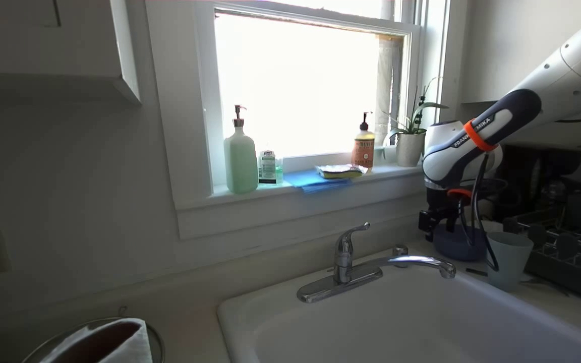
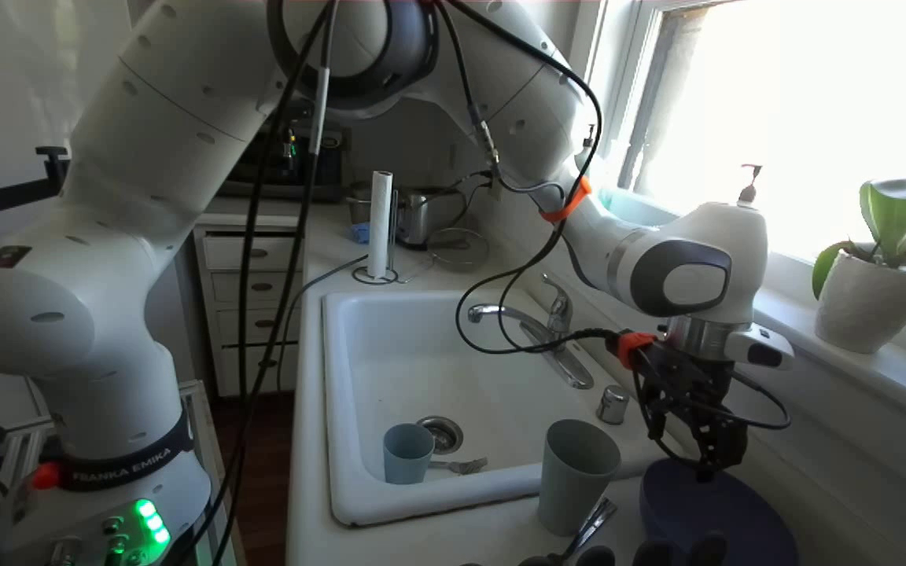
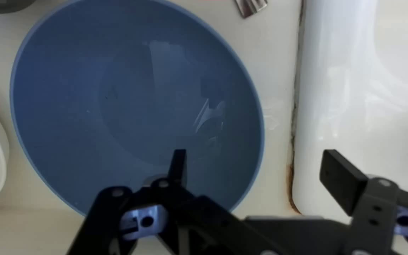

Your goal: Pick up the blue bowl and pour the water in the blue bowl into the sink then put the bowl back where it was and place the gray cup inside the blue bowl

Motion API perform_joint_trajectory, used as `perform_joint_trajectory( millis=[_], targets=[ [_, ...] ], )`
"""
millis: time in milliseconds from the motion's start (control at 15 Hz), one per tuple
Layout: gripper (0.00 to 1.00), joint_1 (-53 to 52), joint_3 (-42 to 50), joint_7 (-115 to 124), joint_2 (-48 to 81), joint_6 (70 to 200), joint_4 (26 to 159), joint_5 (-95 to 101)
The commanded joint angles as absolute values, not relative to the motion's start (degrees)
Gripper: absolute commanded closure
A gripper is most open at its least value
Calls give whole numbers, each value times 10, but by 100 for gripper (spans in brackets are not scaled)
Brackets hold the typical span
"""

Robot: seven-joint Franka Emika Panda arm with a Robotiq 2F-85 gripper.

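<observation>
In the wrist view we saw the pincer (image 3: 256, 169) spread wide at the blue bowl (image 3: 58, 106), one finger (image 3: 178, 164) overlapping the bowl's inside and the other, beyond its edge, overlapping the sink (image 3: 335, 106). That bowl rested on the desk (image 3: 278, 46) near the sink, and we noticed reflections (image 3: 209, 115) shining on its bottom. In an exterior view we found the gray cup (image 2: 575, 479) upright on the desk, just beside the sink, while a bluish cup (image 2: 406, 456) sat in the sink.
</observation>
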State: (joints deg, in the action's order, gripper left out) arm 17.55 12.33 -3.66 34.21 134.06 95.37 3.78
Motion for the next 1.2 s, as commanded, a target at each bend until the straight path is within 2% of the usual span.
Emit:
perform_joint_trajectory(
  millis=[0,600,1133],
  targets=[
    [35,194,111,-64,375,1314,899,25],
    [99,204,107,-74,409,1259,842,22],
    [99,207,106,-71,413,1215,818,19]
  ],
)
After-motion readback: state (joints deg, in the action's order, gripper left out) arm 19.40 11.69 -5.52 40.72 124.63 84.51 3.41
